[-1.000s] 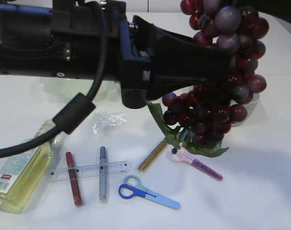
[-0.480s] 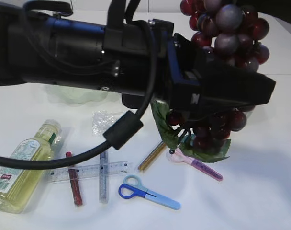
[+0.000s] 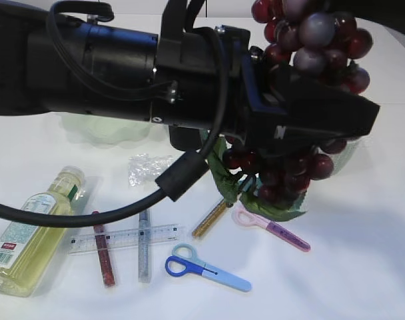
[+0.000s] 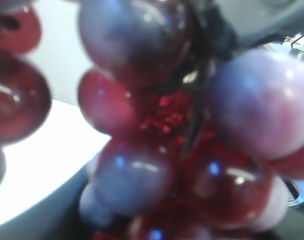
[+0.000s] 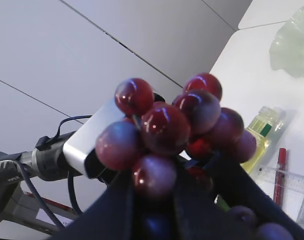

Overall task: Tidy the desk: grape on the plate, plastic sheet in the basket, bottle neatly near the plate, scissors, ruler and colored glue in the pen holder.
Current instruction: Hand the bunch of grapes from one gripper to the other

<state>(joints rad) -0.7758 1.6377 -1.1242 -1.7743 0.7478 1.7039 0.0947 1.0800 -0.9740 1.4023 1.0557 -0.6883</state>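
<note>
Since the earlier frame the left arm (image 3: 122, 73) reaches farther right across the white counter (image 3: 362, 267), its pincer (image 3: 322, 120) at the grape (image 3: 302, 40) bunch, jaw state unclear. The right pincer (image 5: 162, 200) grips the grape aloft. Below lie two scissors, one ruler (image 3: 122, 238), three glue sticks, one bottle (image 3: 29, 240).

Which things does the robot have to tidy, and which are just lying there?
To tidy: dark red grape bunch, crumpled clear plastic sheet, clear bottle of yellow liquid, blue scissors, pink scissors, clear ruler, red glue stick, silver glue stick, gold glue stick, pale green plate.
Just lying about: nothing visible.
</note>
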